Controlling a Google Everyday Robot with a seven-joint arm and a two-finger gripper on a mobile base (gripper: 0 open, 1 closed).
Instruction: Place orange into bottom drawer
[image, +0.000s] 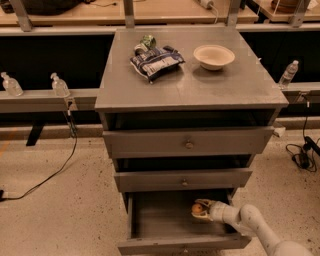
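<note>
The bottom drawer (165, 222) of the grey cabinet is pulled open at the bottom of the camera view. My gripper (200, 210) reaches in from the lower right, over the drawer's right side. It is shut on the orange (198, 208), a small round fruit held between the fingers just above the drawer's floor. The white arm (260, 232) runs off the lower right corner.
Two upper drawers (187, 144) with round knobs are partly open. On the cabinet top (200, 85) lie a dark snack bag (156, 61) and an off-white bowl (214, 56). Bottles (59, 85) stand on a rail at left, one bottle (289, 73) at right. Cables (45, 175) cross the floor.
</note>
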